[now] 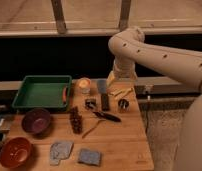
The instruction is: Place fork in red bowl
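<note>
The fork is a thin olive-grey utensil lying at a slant near the middle of the wooden table. The red bowl sits at the table's front left corner and looks empty. My gripper hangs from the white arm over the back right part of the table. It is behind the fork and far to the right of the red bowl. I see nothing held in it.
A dark purple bowl stands behind the red bowl. A green tray is at back left. A black-handled utensil, pale yellow utensils, a brown ridged object, a small pale cup and two grey sponges lie around.
</note>
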Controlling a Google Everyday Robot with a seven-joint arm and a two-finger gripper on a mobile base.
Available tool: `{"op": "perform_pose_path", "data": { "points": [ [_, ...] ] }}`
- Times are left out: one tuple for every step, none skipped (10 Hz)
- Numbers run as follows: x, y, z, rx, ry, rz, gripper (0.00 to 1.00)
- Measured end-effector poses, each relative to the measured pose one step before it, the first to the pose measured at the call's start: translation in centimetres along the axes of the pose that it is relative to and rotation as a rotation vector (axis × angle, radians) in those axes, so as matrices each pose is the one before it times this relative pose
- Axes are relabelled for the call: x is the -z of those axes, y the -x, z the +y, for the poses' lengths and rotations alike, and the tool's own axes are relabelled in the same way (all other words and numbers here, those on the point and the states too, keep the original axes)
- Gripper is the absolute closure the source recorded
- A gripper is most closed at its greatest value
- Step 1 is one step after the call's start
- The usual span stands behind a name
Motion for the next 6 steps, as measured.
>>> {"op": "perform_pose_path", "data": {
  "points": [
    [-0.13, 0.51, 1.105, 0.02251, 0.00796, 0.00679, 0.2],
    [-0.377, 0.775, 1.934, 0.03568, 0.00785, 0.01301, 0.2],
    [-0.311, 0.525, 1.405, 0.02516, 0.00209, 0.01057, 0.2],
    [-0.615, 1.025, 3.036, 0.05333, 0.00571, 0.01236, 0.2],
    [-0.59, 0.604, 2.452, 0.04562, -0.00138, 0.01346, 0.2],
    [-0.934, 0.185, 3.249, 0.05787, -0.00079, 0.02211, 0.2]
  ]
}}
